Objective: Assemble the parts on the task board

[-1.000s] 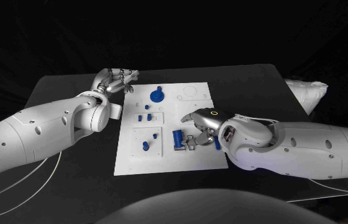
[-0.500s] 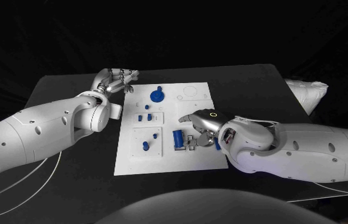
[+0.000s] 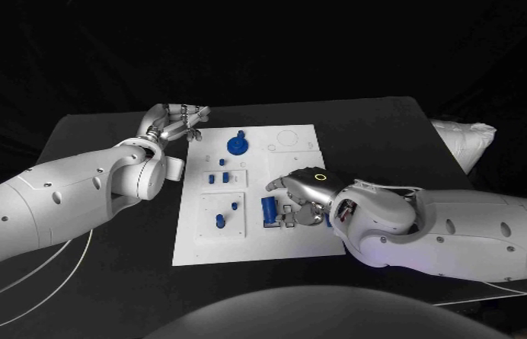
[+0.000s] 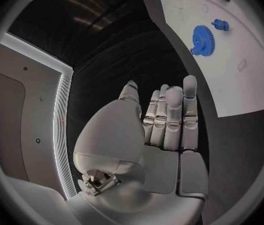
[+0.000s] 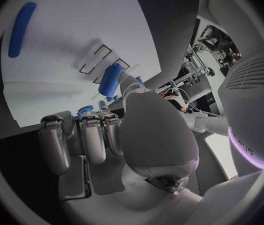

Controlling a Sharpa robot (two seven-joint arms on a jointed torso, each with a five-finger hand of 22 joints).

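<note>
The white task board [image 3: 296,240] lies in the middle of the table. On it are a blue gear [image 3: 237,142] near the far edge, small blue pieces [image 3: 220,177] in the middle and a blue cylinder [image 3: 268,209] lying nearer me. My right hand [image 3: 305,194] hovers low over the board's near right part, fingers curled in, thumb tip right beside the blue cylinder [image 5: 110,80]. A blue rod [image 5: 21,29] lies apart on the board. My left hand [image 3: 174,120] rests off the board's far left corner, fingers [image 4: 169,115] straight and holding nothing; the gear [image 4: 201,36] lies to the right of them.
Two more blue pieces [image 3: 221,220] sit in a raised plate at the board's near left. A white bag [image 3: 467,142] lies at the table's right edge. White cables [image 3: 55,263] run across the table under my left arm.
My right hand has barely moved, staying beside the blue cylinder. My left hand has not moved.
</note>
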